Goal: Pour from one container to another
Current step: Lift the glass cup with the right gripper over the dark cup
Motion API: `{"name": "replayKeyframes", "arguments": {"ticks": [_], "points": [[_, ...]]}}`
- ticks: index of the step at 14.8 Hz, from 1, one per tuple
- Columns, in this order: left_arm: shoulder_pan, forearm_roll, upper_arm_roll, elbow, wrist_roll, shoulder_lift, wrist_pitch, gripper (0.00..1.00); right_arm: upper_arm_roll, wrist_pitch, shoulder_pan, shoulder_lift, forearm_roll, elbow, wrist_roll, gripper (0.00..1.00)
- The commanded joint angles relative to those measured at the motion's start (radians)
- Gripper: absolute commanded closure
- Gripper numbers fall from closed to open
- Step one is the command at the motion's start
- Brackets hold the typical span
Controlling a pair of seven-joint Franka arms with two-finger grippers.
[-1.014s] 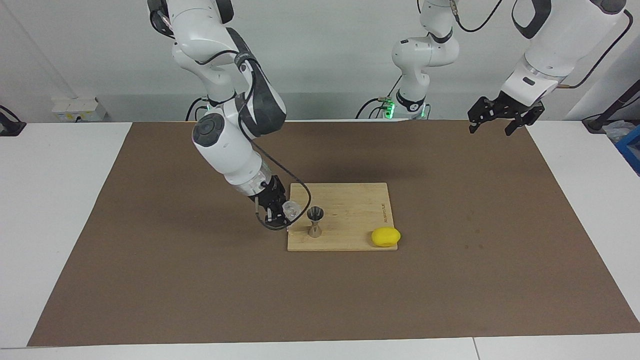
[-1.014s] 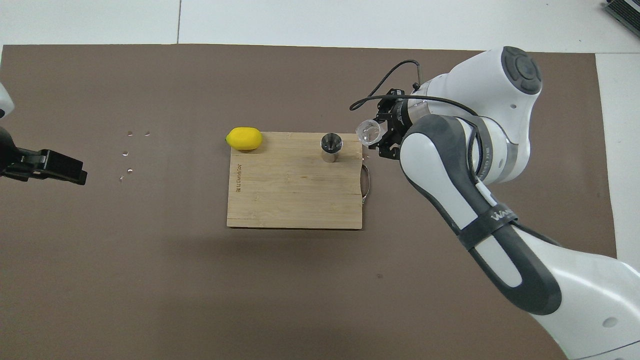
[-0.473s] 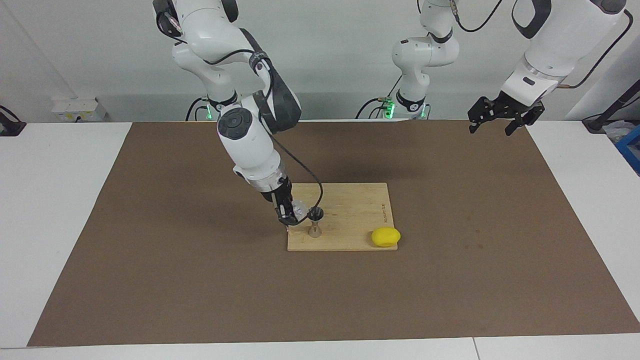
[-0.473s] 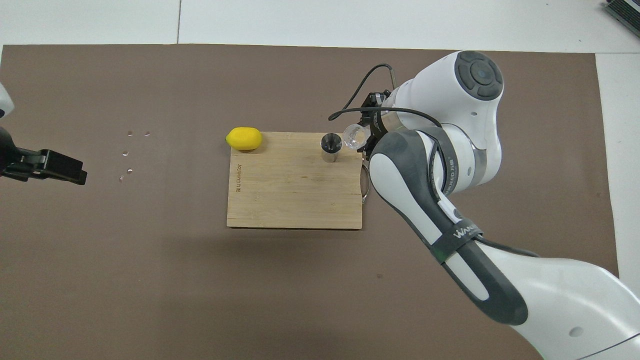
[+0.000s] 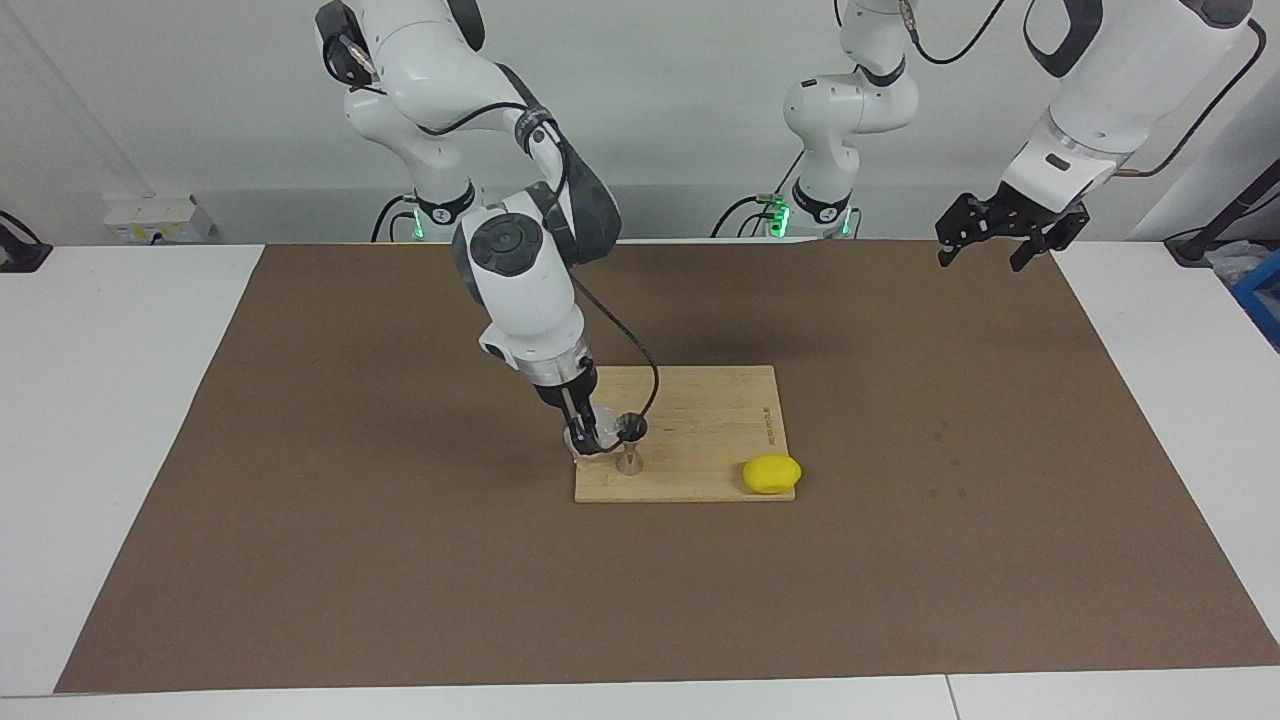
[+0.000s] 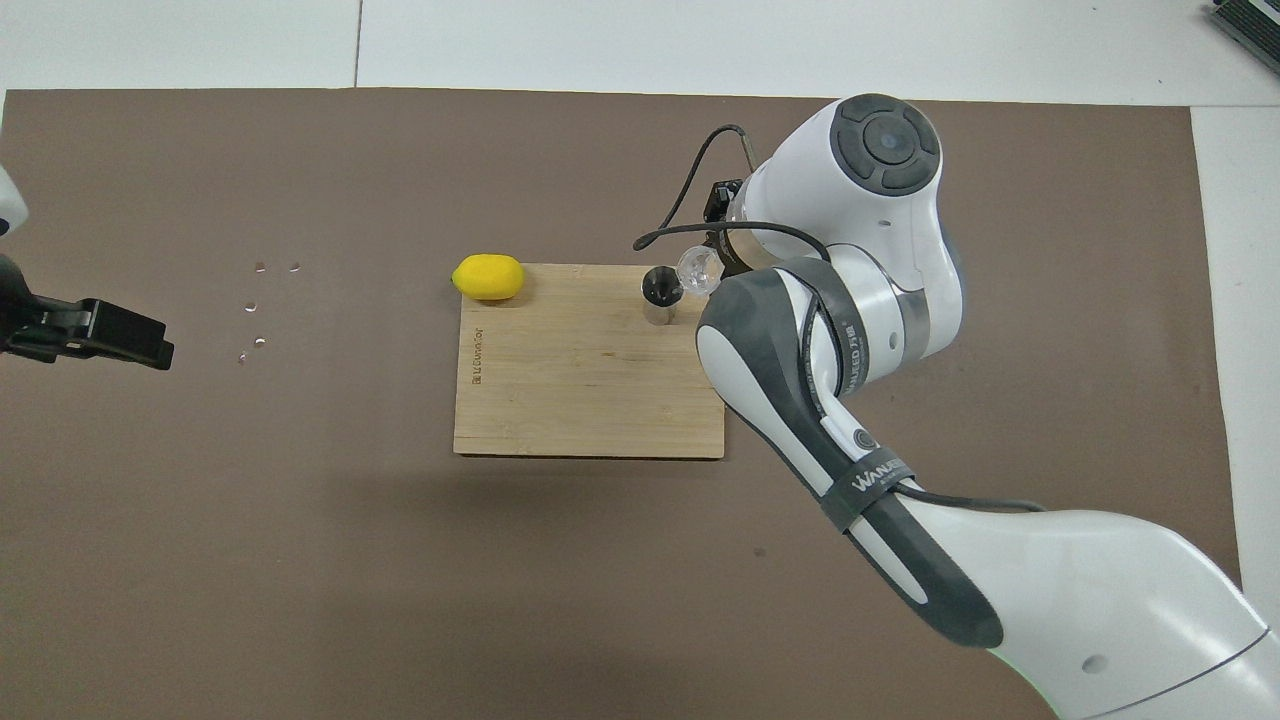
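Right gripper (image 5: 585,432) clamped on glass tumbler (image 5: 598,432) — tipped, mouth at jigger (image 5: 630,440) rim; jigger upright on cutting board (image 5: 700,440). Left gripper (image 5: 990,240) waits, fingers spread, holding nothing. Board's engraved writing illegible.

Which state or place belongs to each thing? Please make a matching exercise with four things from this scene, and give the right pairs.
Things:
1. glass tumbler
2. jigger
3. lemon
4. left gripper

Places or states:
A. stands upright on the cutting board
B. open, waits in the air over the left arm's end of the mat
C. held in the right gripper, beside the jigger's rim
D. lies at a corner of the cutting board

Pairs: 1-C, 2-A, 3-D, 4-B
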Motion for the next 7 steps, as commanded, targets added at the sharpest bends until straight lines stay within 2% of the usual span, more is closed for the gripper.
{"name": "replayKeyframes", "arguments": {"ticks": [1, 7], "points": [[0.003, -0.009, 0.003, -0.026, 0.016, -0.027, 0.000, 0.00, 0.001, -0.027, 0.012, 0.027, -0.070, 0.052, 0.029, 1.00], [0.003, -0.009, 0.003, -0.026, 0.016, -0.027, 0.000, 0.00, 0.001, -0.035, 0.044, 0.025, -0.159, 0.052, 0.027, 1.00]]}}
